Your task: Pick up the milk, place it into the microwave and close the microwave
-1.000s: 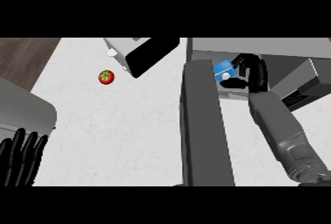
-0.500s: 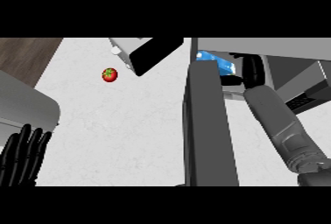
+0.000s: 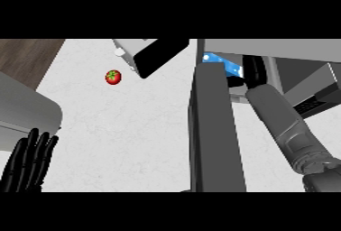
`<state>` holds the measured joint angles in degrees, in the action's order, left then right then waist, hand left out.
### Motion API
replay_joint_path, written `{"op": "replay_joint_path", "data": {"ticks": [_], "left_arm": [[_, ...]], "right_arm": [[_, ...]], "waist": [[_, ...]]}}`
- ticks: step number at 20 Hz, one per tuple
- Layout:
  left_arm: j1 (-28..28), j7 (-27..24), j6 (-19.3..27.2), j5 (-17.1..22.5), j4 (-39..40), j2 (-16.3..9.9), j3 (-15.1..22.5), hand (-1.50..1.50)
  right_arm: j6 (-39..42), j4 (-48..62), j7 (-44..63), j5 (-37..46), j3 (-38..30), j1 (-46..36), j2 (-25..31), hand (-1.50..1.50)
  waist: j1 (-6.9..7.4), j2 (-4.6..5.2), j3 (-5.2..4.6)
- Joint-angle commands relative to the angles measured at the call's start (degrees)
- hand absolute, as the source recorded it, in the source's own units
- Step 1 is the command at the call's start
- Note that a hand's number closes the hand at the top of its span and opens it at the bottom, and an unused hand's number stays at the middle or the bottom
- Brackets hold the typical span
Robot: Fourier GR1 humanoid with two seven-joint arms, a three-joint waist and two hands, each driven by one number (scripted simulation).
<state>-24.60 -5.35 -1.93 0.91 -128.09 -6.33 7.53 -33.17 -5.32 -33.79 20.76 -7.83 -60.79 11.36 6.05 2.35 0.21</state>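
Upper right of the frame, right hand (image 3: 253, 72) is beside the released milk (image 3: 220, 63) inside the microwave (image 3: 266, 47); carton judged light, crushable, best held mid-body.

Steep head view over counter (image 3: 133, 131)

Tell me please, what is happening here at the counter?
The robot has put a carton of milk into the microwave. Its right robot hand reaches past the open microwave door and is beside the blue carton, which lies loose inside. The door is not yet closed. The left robot hand rests open at the lower left, holding nothing. A tomato lies on the white counter, apart from everything else.
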Motion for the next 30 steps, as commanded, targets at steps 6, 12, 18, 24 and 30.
{"op": "replay_joint_path", "data": {"ticks": [6,12,18,24,30], "left_arm": [[-2.2,1.1,0.8,-2.3,-2.1,0.9,2.7,-1.5],[-2.5,0.8,1.1,-4.3,-1.6,1.2,4.0,-1.5],[-3.0,1.7,2.5,-6.1,-3.3,2.5,5.8,-1.5],[-4.4,-0.7,0.6,-4.9,-1.9,1.2,5.0,-1.5],[-6.2,-0.8,2.0,-6.6,-2.8,2.6,7.4,-1.5]], "right_arm": [[-3.0,-0.9,-1.5,-2.2,-2.8,1.0,-0.7,-1.5],[-4.3,-1.0,-1.9,-3.0,-4.1,0.7,1.0,-1.5],[-2.8,-2.7,-6.3,-4.9,-6.4,2.6,4.2,-1.5],[2.4,-2.1,-6.0,-5.9,-7.6,1.2,6.8,-1.5],[13.7,-2.9,-10.6,-9.3,-10.5,4.8,8.5,-1.5]], "waist": [[-0.92,-0.37,0.02],[-0.99,-0.33,-0.01],[-1.82,-0.71,0.01],[-1.71,-0.8,-0.05],[-2.82,-1.26,-0.05]]}}
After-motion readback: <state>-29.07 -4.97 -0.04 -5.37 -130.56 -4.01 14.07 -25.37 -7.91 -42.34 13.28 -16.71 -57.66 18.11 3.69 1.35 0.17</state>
